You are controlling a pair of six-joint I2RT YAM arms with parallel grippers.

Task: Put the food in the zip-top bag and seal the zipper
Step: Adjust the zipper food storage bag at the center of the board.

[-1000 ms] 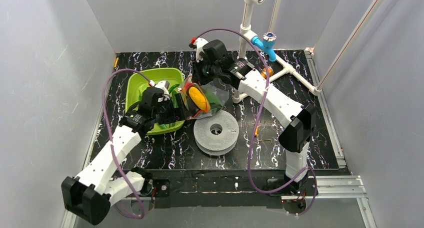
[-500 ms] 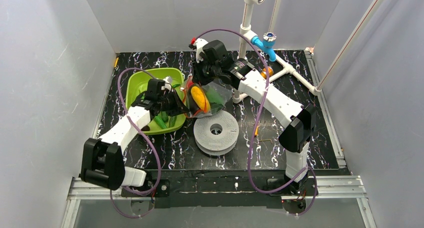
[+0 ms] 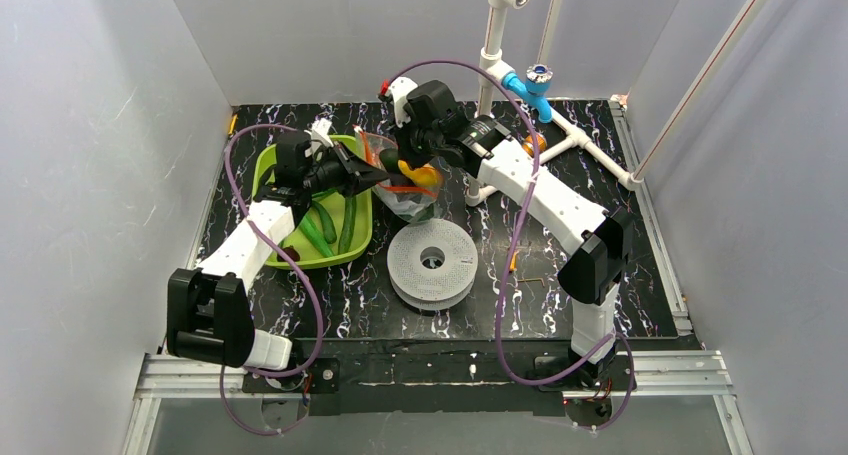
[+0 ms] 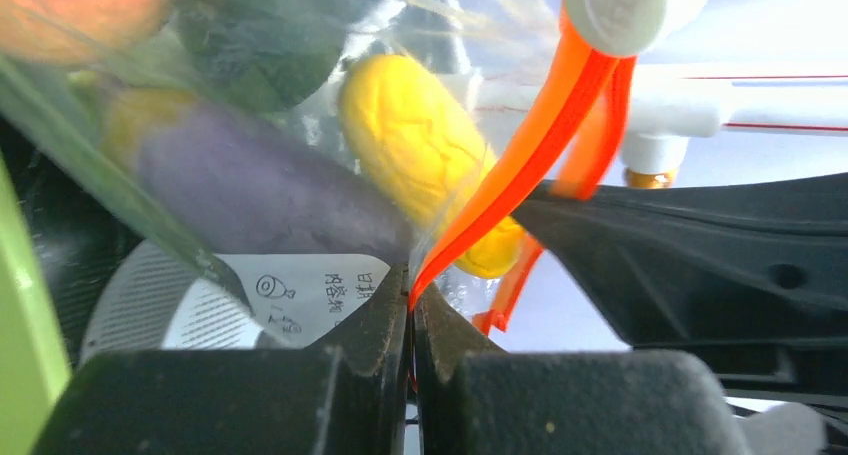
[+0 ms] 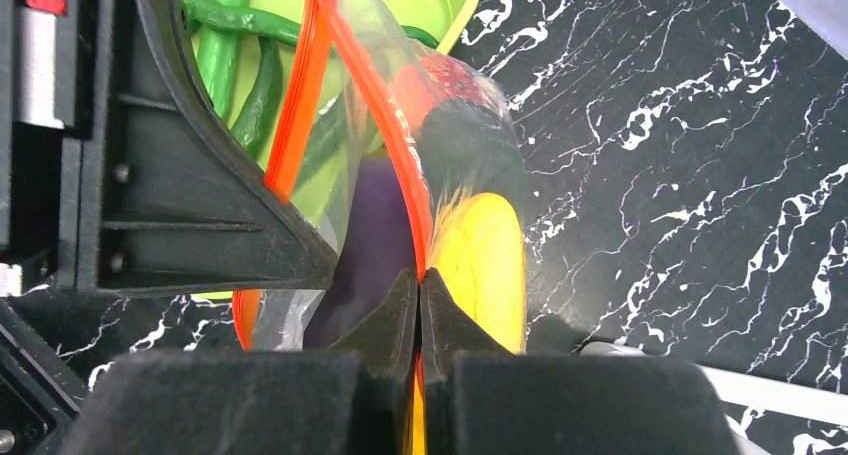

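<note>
Black marbled table [image 3: 330, 300] (grey walls [image 3: 100, 125]) | left gripper [image 4: 410, 305], right gripper [image 5: 419, 280] clamp zipper [image 4: 530, 145]

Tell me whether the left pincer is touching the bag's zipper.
Touching. The left wrist view shows the left pincer shut on the zipper, the orange strip coming straight out from between its tips.

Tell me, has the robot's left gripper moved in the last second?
Yes. The left gripper has swung from above the near half of the green bowl toward its far right corner, and is now shut on the zipper.
</note>
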